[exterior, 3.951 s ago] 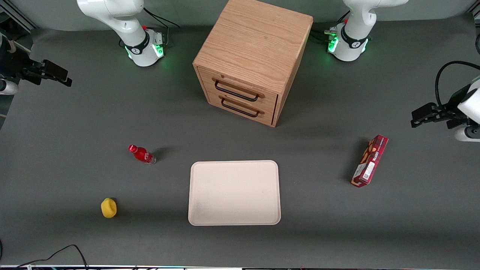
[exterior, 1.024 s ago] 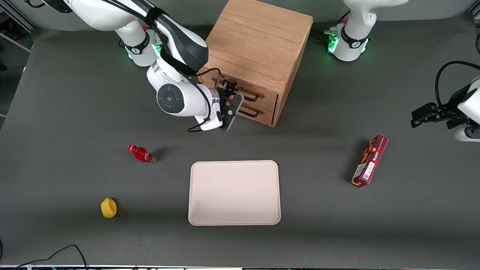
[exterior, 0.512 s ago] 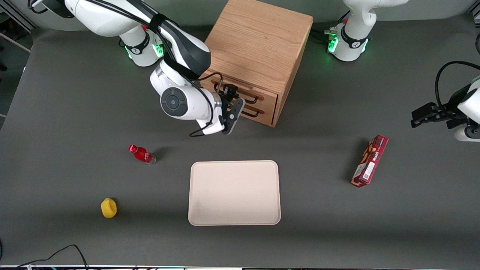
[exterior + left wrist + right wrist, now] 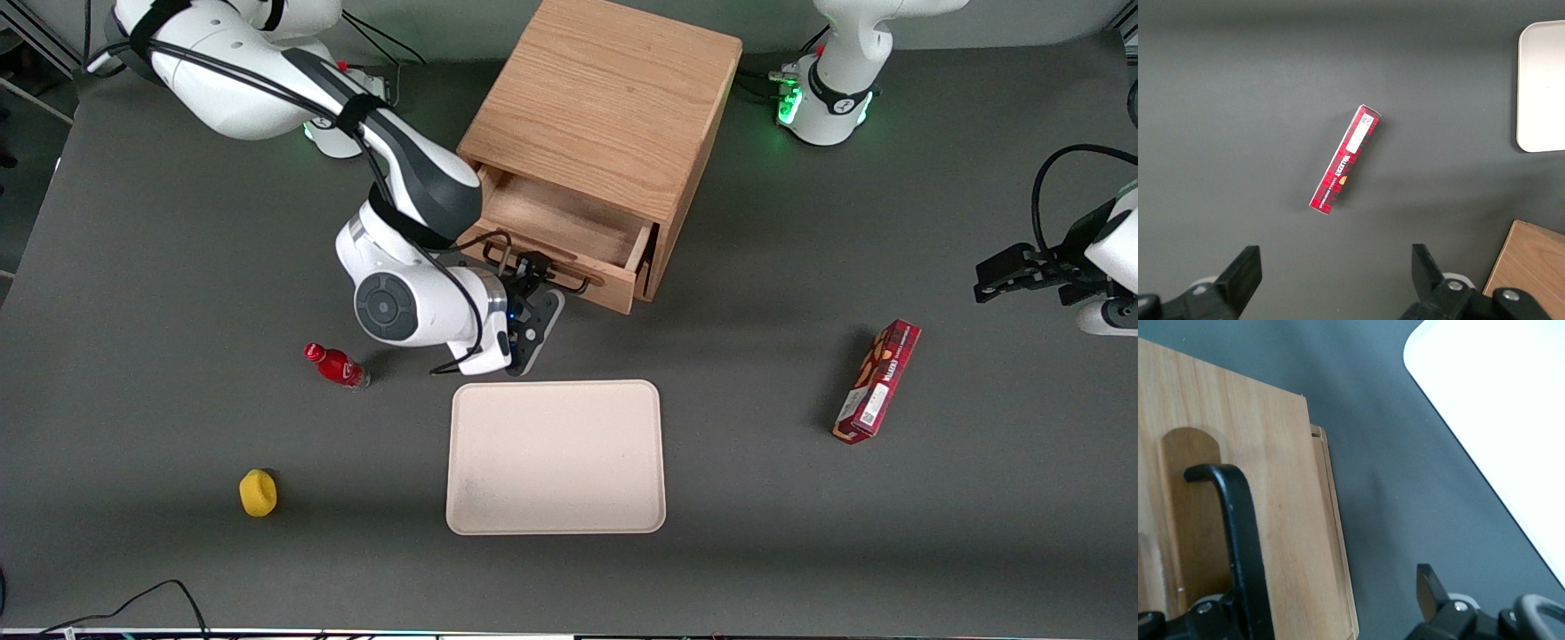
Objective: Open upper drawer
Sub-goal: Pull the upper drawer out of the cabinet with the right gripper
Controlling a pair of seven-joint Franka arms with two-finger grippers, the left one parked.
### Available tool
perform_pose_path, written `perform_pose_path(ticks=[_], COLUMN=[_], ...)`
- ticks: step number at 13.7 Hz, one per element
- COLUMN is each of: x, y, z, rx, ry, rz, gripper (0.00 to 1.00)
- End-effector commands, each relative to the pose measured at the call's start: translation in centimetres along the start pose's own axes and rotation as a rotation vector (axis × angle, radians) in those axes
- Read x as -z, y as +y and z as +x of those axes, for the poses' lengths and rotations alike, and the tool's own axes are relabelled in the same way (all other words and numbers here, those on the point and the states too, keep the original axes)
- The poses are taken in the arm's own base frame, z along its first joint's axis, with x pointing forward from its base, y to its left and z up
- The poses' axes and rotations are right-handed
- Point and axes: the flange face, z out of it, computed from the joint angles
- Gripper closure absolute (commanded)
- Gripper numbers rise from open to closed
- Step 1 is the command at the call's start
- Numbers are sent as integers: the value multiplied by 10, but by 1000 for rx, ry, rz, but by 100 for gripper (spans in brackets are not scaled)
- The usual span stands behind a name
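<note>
The upper drawer of the wooden cabinet stands pulled out toward the front camera, its inside bare. Its front panel carries a thin black wire handle, which also shows in the right wrist view. My right gripper is in front of the drawer at the handle. In the right wrist view the gripper is open, its fingers wide apart, with the handle bar close to one finger. The lower drawer is hidden under the open one.
A cream tray lies nearer the front camera than the gripper, and shows in the right wrist view. A red bottle lies beside my arm, a yellow object nearer the camera. A red box lies toward the parked arm's end.
The upper drawer has slid out of the cabinet toward the front camera. My gripper has moved the same way with the handle, closer to the tray.
</note>
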Motion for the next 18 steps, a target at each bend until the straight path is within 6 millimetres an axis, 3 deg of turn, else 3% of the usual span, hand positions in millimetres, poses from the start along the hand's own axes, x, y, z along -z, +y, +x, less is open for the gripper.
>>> perform_pose_path(ticks=[1,7,15,18], x=[17,45,89,117], y=[26,58,116,113], z=[5,7,-8,-13], rx=[-10,-37,12,26], ry=[8,57,106,105], rz=[-15,-28,-107,-96], gripper=[0,0,0,0])
